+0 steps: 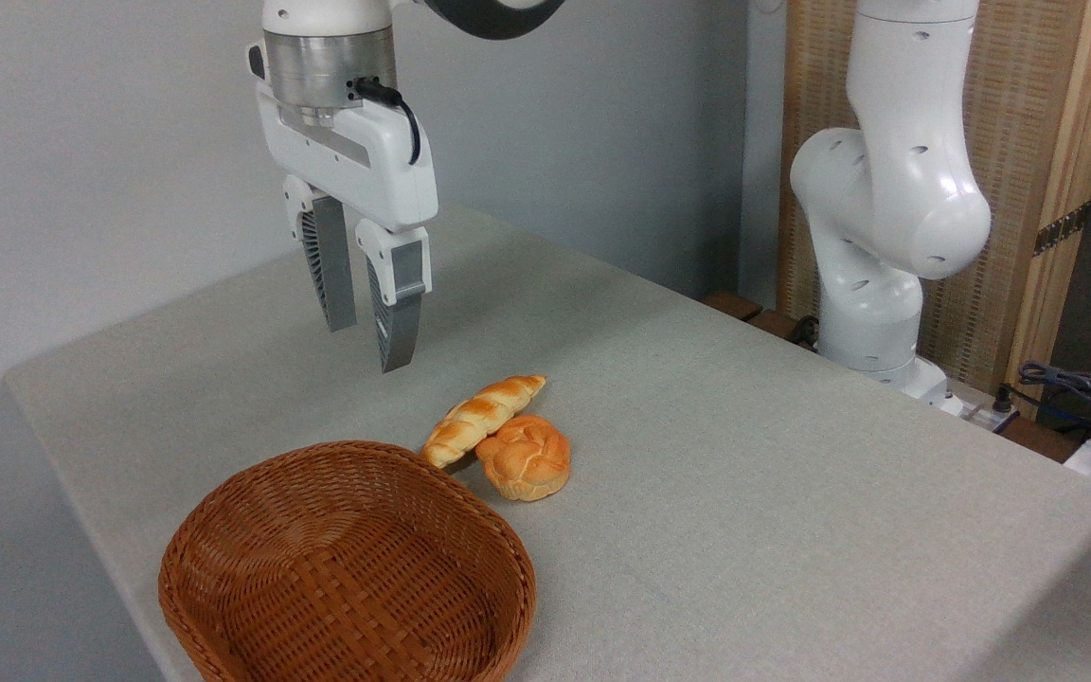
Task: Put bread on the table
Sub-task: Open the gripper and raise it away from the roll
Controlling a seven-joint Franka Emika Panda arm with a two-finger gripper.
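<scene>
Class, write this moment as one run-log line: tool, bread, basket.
tool: open, empty, raised above table | bread: on table, touching bun | basket: empty

Gripper [370, 346] hangs above the table [744, 474], fingers parted, air beneath it free. Bread [481, 418] lies on the cloth, open from above and behind; round bun [525, 457] touches its right side, basket [347, 568] rim crowds its near end.
</scene>
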